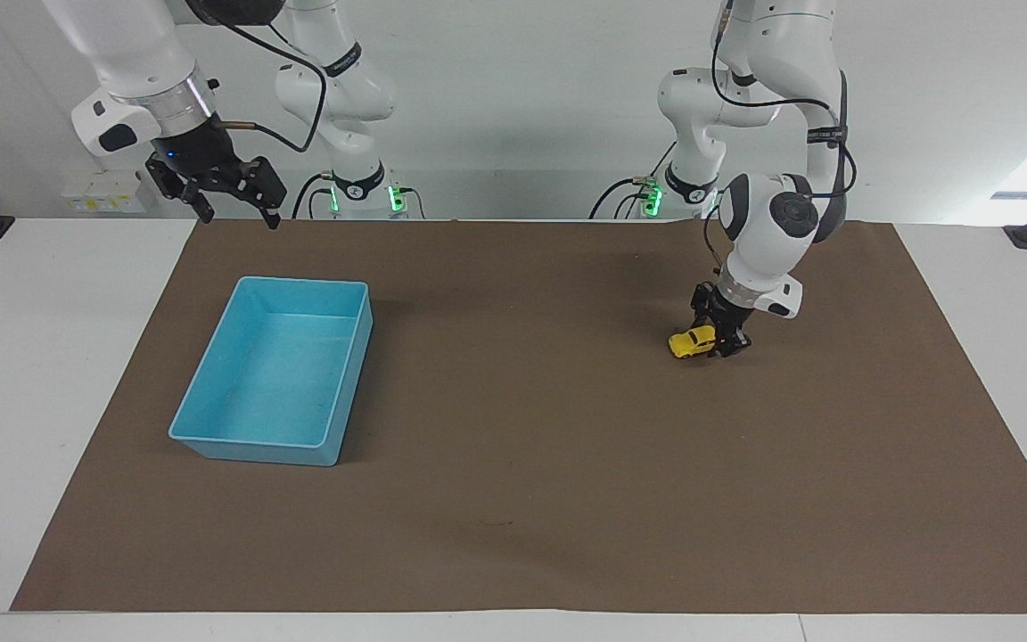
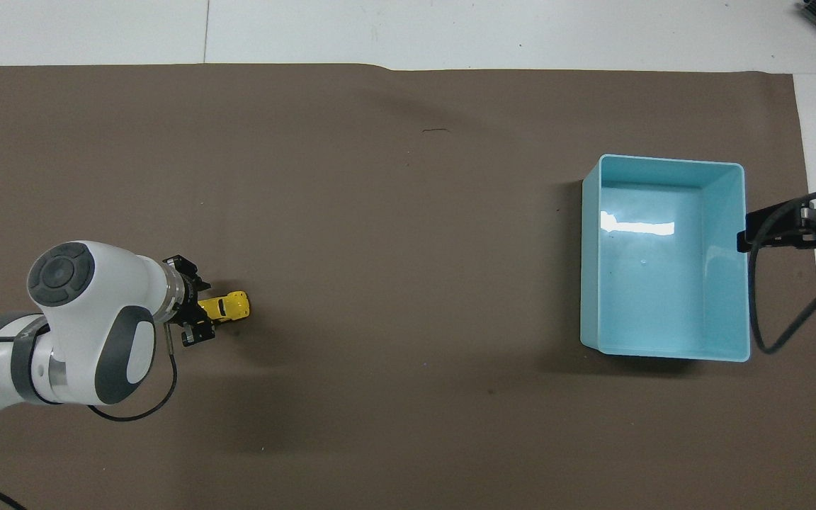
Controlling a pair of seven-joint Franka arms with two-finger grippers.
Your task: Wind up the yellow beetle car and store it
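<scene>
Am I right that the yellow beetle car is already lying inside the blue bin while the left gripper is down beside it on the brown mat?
Not quite. The yellow beetle car is not in the blue bin; it sits on the brown mat toward the left arm's end of the table, and the bin holds nothing, as the overhead view shows. The left gripper is indeed down beside the car.

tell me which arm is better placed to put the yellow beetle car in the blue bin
Left. The left gripper is down at the yellow beetle car on the brown mat; the right gripper waits raised near the blue bin, away from the car.
</scene>
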